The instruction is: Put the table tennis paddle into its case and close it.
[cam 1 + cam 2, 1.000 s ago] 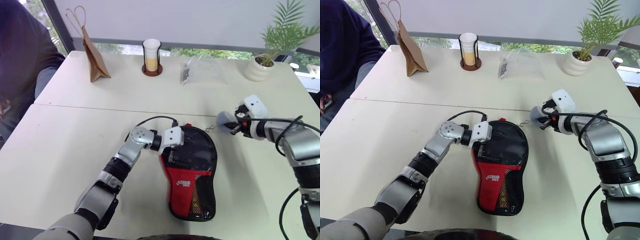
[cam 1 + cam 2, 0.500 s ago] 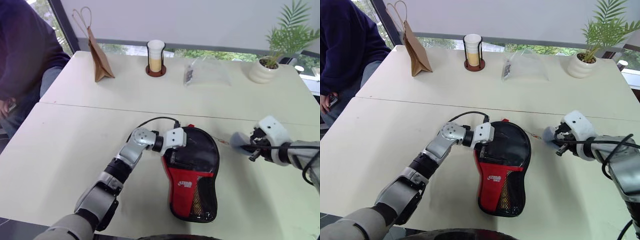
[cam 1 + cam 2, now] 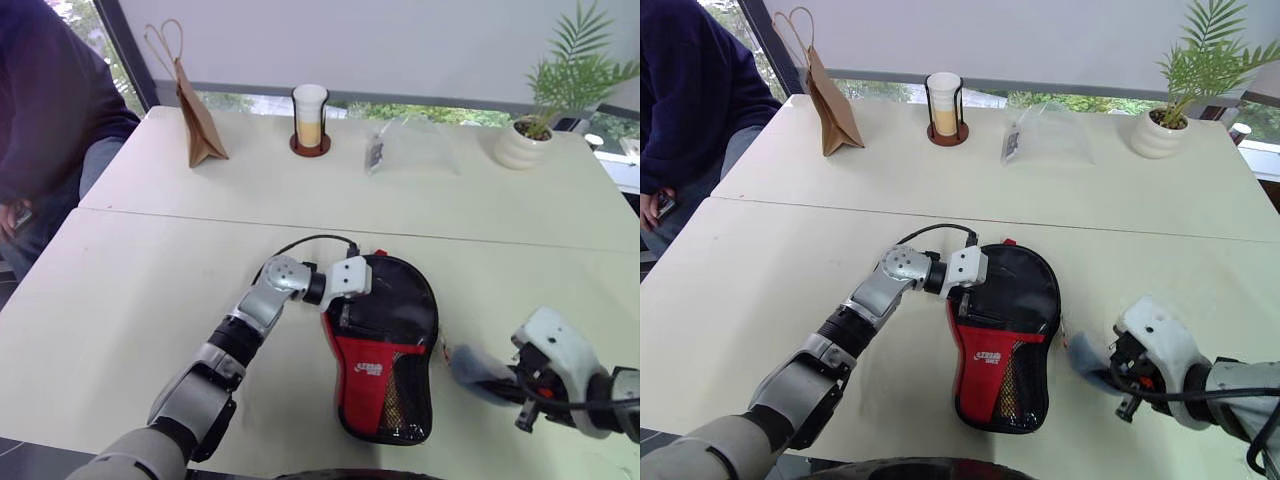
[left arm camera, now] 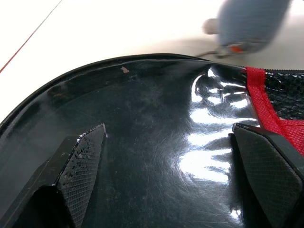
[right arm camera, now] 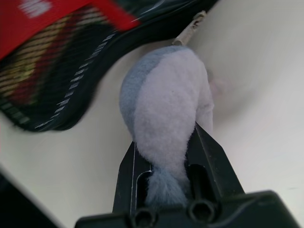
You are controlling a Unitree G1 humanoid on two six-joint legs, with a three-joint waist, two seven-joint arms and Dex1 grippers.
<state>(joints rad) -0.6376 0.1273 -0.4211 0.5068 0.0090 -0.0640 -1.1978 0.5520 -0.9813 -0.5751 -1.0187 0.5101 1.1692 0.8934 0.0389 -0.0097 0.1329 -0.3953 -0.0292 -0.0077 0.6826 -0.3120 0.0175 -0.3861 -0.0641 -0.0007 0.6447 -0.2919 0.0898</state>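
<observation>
Case (image 3: 385,345), black w/ red panel & mesh pocket, lies flat on table, zipped.

Pale tables (image 3: 140,290), grey wall (image 3: 400,45), window strip (image 3: 420,110)

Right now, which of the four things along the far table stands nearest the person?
The brown paper bag: it stands at the far table's left end, beside the person. The cup, clear packet and potted plant stand further right.
</observation>
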